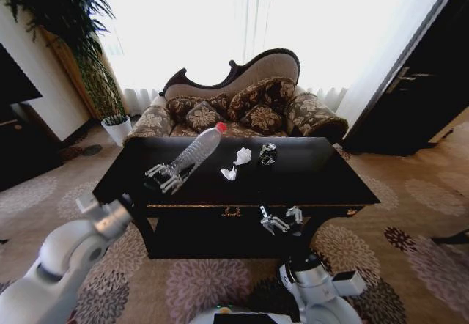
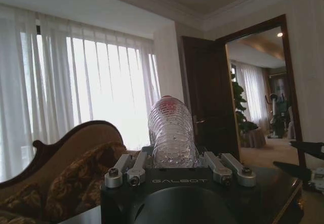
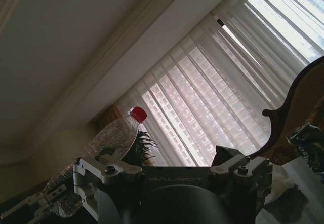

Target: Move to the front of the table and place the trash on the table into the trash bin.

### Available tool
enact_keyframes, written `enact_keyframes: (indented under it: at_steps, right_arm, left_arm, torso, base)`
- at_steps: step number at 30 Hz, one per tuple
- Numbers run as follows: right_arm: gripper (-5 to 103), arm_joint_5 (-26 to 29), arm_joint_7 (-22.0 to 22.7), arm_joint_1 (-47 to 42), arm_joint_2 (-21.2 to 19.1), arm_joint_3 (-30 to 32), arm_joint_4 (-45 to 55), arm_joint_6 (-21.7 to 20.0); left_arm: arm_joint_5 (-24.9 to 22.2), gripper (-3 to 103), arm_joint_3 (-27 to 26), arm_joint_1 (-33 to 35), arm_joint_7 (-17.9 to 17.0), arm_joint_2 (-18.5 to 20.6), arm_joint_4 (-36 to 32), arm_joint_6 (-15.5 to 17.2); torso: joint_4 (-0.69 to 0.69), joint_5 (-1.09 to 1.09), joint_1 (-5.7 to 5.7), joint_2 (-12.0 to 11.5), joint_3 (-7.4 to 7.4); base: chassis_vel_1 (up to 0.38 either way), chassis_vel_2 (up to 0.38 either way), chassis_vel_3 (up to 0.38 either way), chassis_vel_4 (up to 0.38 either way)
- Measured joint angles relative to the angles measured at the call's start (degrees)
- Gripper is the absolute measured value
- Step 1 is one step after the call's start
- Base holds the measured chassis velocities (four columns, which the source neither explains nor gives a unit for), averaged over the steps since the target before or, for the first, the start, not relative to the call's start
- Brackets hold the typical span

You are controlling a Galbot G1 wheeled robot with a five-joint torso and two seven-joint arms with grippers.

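Observation:
My left gripper (image 1: 170, 177) is shut on the base of a crushed clear plastic bottle (image 1: 198, 149) with a red cap, holding it tilted over the left part of the glossy black table (image 1: 322, 181). The left wrist view shows the bottle (image 2: 172, 130) standing up between the fingers. Two crumpled white paper scraps (image 1: 242, 155) (image 1: 229, 173) and a crushed dark can (image 1: 267, 153) lie mid-table. My right gripper (image 1: 279, 220) hangs open and holds nothing, at the table's front edge. From the right wrist view, the bottle (image 3: 114, 138) appears beyond the open fingers. The trash bin is out of view.
A patterned sofa (image 1: 242, 108) with cushions stands right behind the table. A potted plant in a white pot (image 1: 116, 127) is at the far left, and a dark door (image 1: 418, 97) at the right. Patterned carpet (image 1: 410, 243) surrounds the table.

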Motion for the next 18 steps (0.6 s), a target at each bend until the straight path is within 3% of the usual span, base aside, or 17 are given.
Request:
enact_keyframes:
  at_steps: [3,7,18]
  right_arm:
    - [100,1.8,-0.9,0.2,-0.3,-0.8,-0.3,0.0]
    - [100,6.7,-4.4,0.8,-1.3,-2.4,-1.1,0.0]
    - [100,12.4,-9.7,1.4,-2.1,-4.2,-2.9,0.2]
  left_arm:
    - [0.1,36,-0.7,1.0,1.1,-0.7,-0.7,-0.7]
    - [0.4,36,-2.7,3.5,5.7,-2.5,-2.1,-2.8]
    - [1.7,36,-2.4,5.2,11.2,-2.7,-2.8,-4.2]
  torso:
    - [0.0,0.0,0.0,0.0,0.0]
    - [0.0,0.0,0.0,0.0,0.0]
    - [0.0,0.0,0.0,0.0,0.01]
  base:
    - [0.0,0.0,0.0,0.0]
    - [0.0,0.0,0.0,0.0]
    - [0.0,0.0,0.0,0.0]
